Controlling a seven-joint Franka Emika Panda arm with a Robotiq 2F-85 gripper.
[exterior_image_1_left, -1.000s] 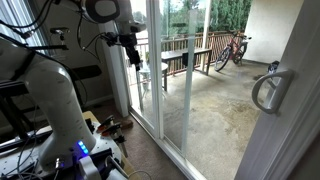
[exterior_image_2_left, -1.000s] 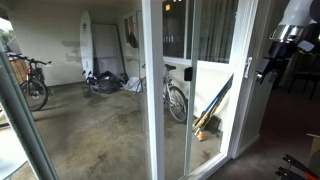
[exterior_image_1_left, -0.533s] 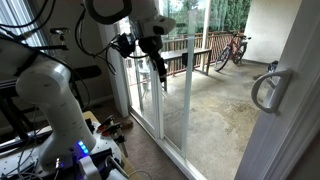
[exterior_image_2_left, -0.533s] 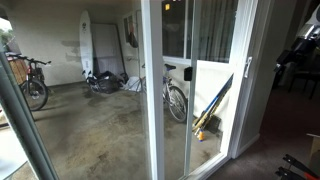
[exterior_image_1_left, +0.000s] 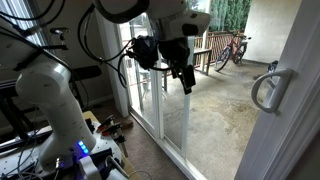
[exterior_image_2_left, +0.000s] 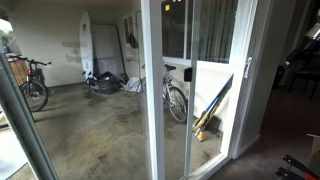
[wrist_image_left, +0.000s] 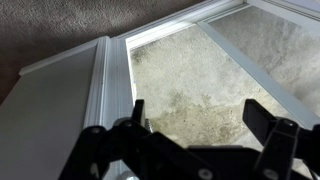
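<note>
The gripper (exterior_image_1_left: 187, 84) hangs in mid-air from the white arm (exterior_image_1_left: 45, 90), fingers pointing down, close in front of the door (exterior_image_1_left: 158, 75). In the wrist view its two dark fingers (wrist_image_left: 135, 118) stand well apart with nothing between them: released and empty. Whether any part of it touches the glass cannot be told.

The door is a tall sliding pane in a white frame, reaching from the floor up past the top of both exterior views. In the wrist view the frame (wrist_image_left: 60, 115) crosses on a slant below the fingers. Grey-brown carpet (wrist_image_left: 60, 25) lies on the room side of it, and rough, mottled concrete (wrist_image_left: 190, 70) shows through the glass on the other.

Inside the room, in an exterior view, the base (exterior_image_1_left: 85, 150) stands low at the picture's edge with a small blue light on it and cables about it. A curved handle (exterior_image_1_left: 268, 88) on a white door leaf fills the near foreground.

Outside, the concrete runs out to a wooden railing (exterior_image_1_left: 190, 52), and a bike (exterior_image_1_left: 230, 50) leans near it, with green trees beyond.

In an exterior view out through the glass, the concrete floor is bare and stained. A surfboard (exterior_image_2_left: 87, 45) stands upright against the back wall. A second bike (exterior_image_2_left: 176, 100) is parked just behind the pane. The arm shows there only as a dark shape at the picture's edge.
</note>
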